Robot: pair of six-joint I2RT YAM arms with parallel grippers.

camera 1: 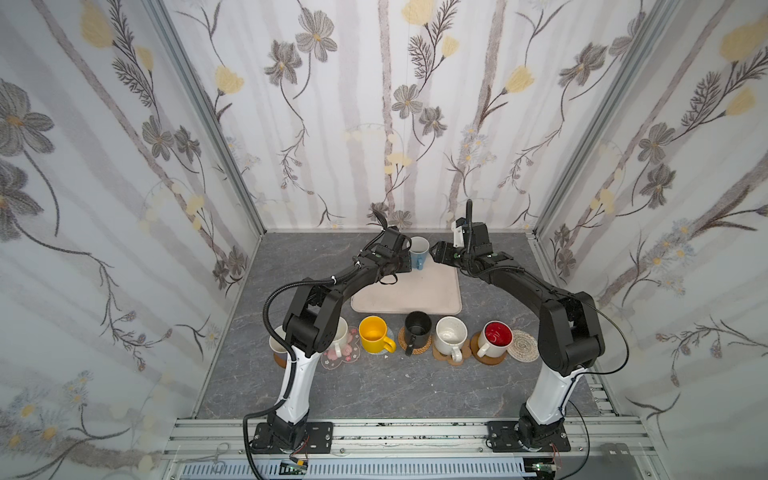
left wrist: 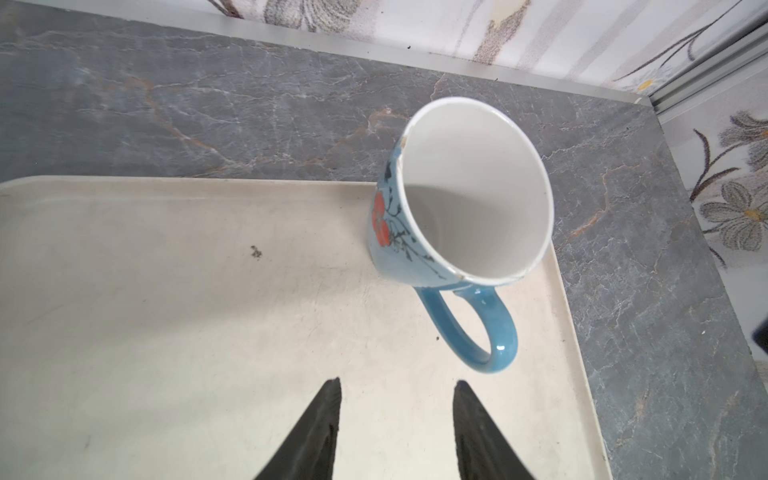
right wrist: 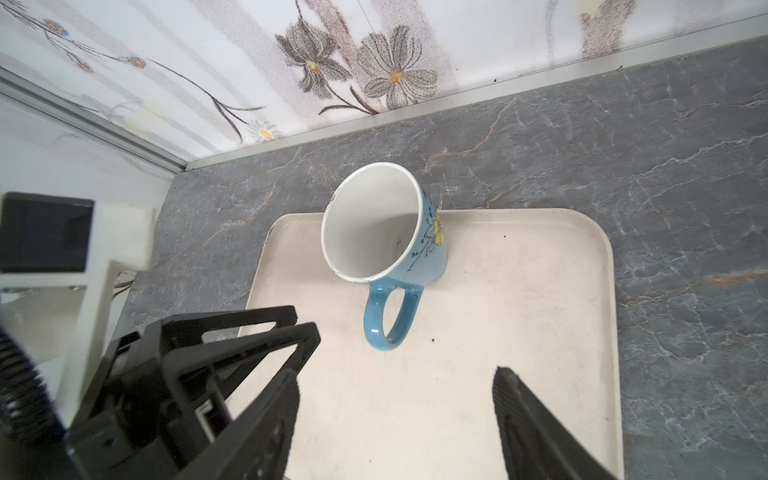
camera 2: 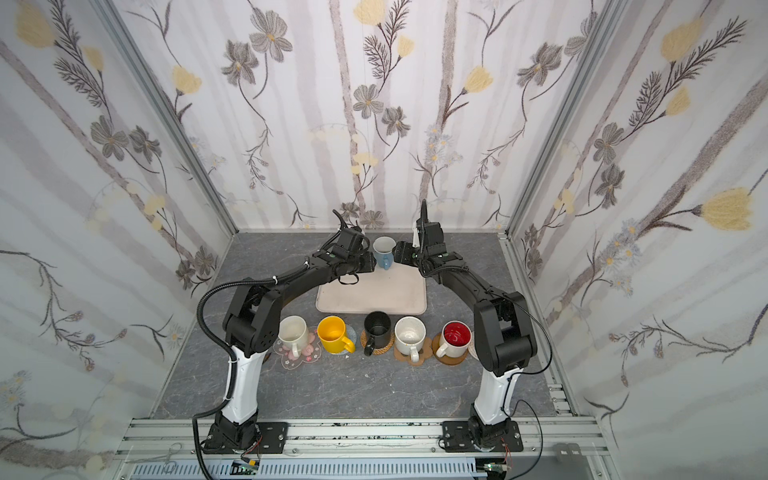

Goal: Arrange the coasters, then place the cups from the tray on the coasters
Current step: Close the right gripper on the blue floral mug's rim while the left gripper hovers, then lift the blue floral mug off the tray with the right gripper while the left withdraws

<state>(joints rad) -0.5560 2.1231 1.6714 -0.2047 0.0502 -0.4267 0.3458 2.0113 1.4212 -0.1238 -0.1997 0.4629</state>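
The blue flowered mug (camera 1: 418, 249) stands upright at a far corner of the cream tray (camera 1: 415, 301), its handle turned toward the front. The left hand (left wrist: 397, 382) hangs over the tray just short of that handle, fingers parted and gripping nothing. The right hand (right wrist: 399, 376) faces the mug from the opposite side, spread wider, also gripping nothing. Near the front of the counter (camera 1: 374, 386), a white woven coaster (camera 1: 524, 345) lies bare beside the red-lined mug (camera 1: 496, 336).
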